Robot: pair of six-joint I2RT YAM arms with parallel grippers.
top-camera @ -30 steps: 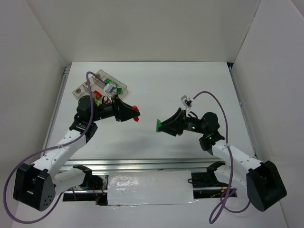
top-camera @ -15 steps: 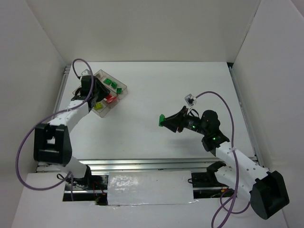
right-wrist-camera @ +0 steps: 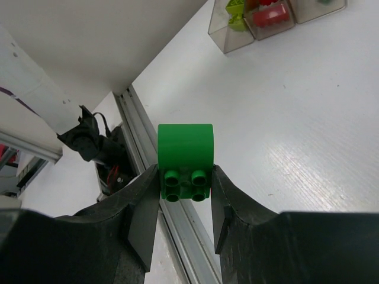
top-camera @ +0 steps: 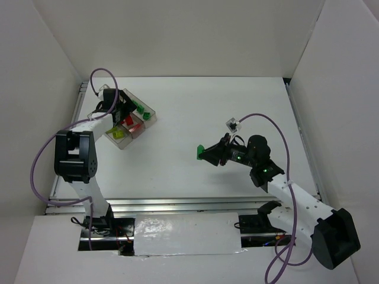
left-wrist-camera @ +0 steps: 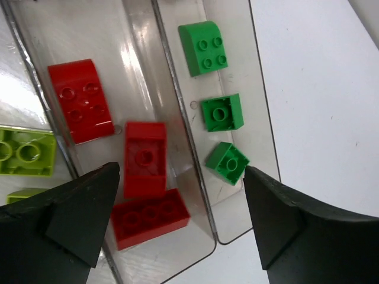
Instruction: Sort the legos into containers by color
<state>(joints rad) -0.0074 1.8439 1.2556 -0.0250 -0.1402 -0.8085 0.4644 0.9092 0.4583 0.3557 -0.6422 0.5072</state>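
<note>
Grip, lower centre of the right wrist view: kept green lego (right-wrist-camera: pixel 185 145) pinched in right gripper (right-wrist-camera: pixel 185 180), clear of the table, not yet delivered. Farther, upper left of the top view: swung left gripper (left-wrist-camera: pixel 180 177) over tray (top-camera: pixel 153 112), spread wide, emptied. Left three red legos (left-wrist-camera: pixel 144 158) in the middle compartment, so red delivered.
</note>
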